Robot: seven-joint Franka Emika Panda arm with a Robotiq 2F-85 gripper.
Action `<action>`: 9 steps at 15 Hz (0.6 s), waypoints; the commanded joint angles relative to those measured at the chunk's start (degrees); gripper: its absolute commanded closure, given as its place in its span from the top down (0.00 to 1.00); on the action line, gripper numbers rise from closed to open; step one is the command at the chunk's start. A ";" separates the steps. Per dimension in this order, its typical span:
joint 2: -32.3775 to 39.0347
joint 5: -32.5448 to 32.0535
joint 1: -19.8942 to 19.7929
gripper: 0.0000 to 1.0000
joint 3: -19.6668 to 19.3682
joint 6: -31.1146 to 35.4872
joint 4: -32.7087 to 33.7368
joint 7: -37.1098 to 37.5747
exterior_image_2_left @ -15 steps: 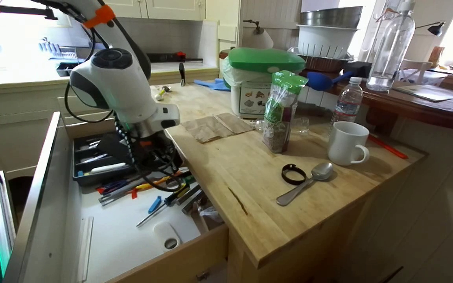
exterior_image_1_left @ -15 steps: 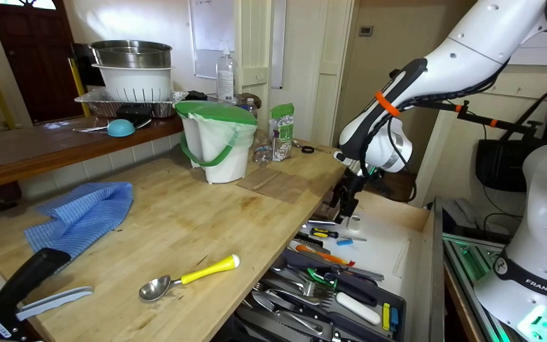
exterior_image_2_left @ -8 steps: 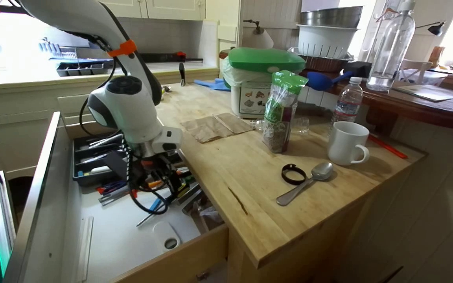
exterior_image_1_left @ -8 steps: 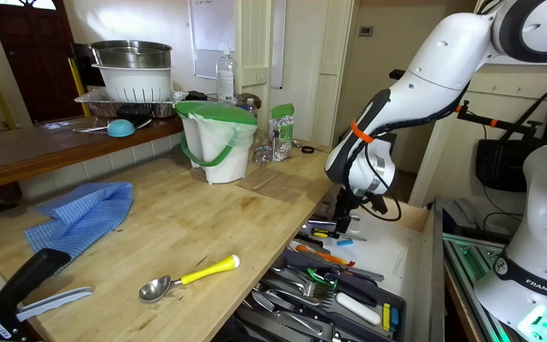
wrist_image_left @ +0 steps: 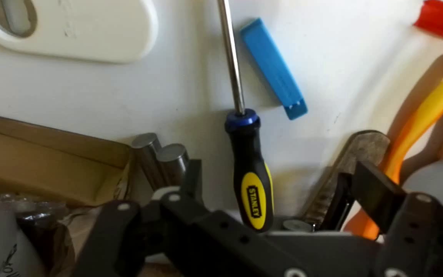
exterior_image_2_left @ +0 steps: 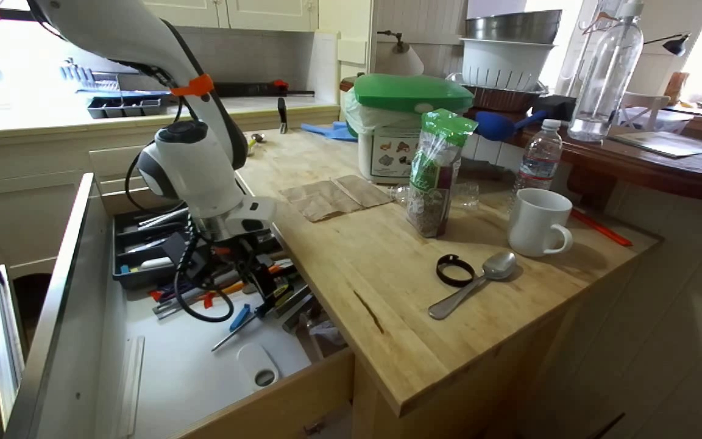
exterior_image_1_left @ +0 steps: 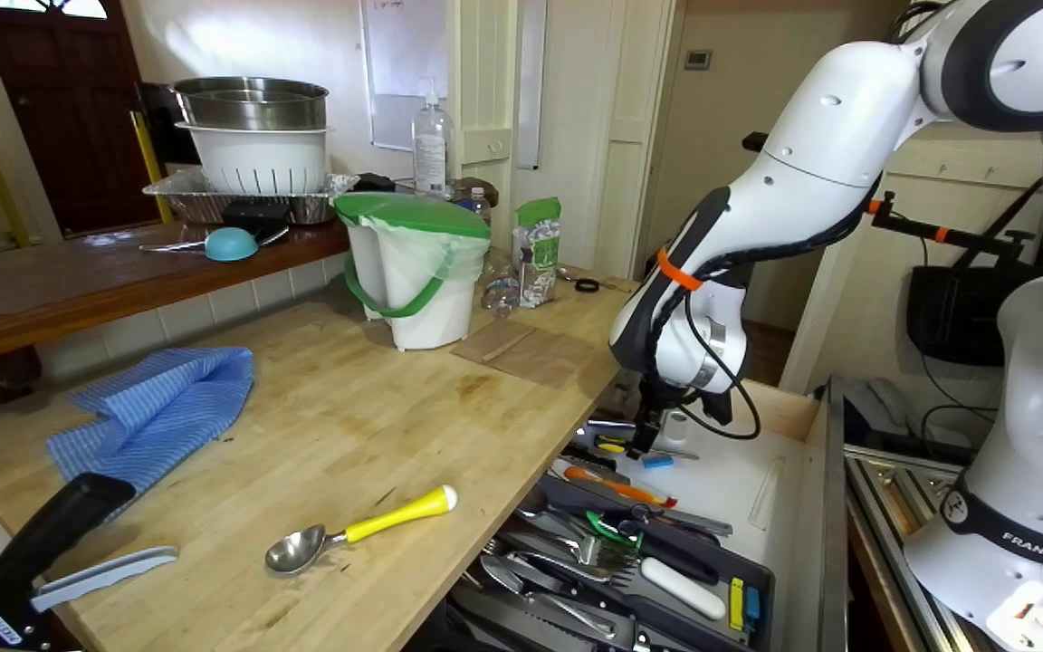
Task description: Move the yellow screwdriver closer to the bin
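Observation:
The yellow screwdriver (wrist_image_left: 253, 184) has a black and yellow handle and a metal shaft. It lies in the open drawer; its handle also shows partly covered in both exterior views (exterior_image_1_left: 612, 445) (exterior_image_2_left: 282, 292). My gripper (wrist_image_left: 284, 179) is open and empty, low in the drawer (exterior_image_1_left: 641, 442) (exterior_image_2_left: 264, 294). In the wrist view the handle lies between the two fingers, nearer the left one; I cannot tell the height left. The white bin (exterior_image_1_left: 426, 303) with green lid and handle stands on the counter, away from the gripper; it also shows from its other side (exterior_image_2_left: 387, 149).
In the drawer near the screwdriver lie a blue block (wrist_image_left: 273, 69), metal cylinders (wrist_image_left: 171, 161), an orange-handled tool (wrist_image_left: 417, 130) and a cardboard box (wrist_image_left: 52, 157). The counter edge (exterior_image_1_left: 567, 439) overhangs the drawer. Brown paper (exterior_image_1_left: 526, 351) and a yellow-handled spoon (exterior_image_1_left: 399, 516) lie on the counter.
My gripper has come down into the drawer and over to the screwdriver's handle, most of it in the first half second. The screwdriver and bin have not moved.

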 commanded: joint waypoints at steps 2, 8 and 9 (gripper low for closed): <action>0.11 0.79 0.86 1.00 0.65 4.94 0.33 -2.23; 0.33 0.09 -0.40 1.00 5.53 13.23 1.81 -3.60; 0.15 -0.66 -1.06 1.00 6.59 13.36 2.25 -3.96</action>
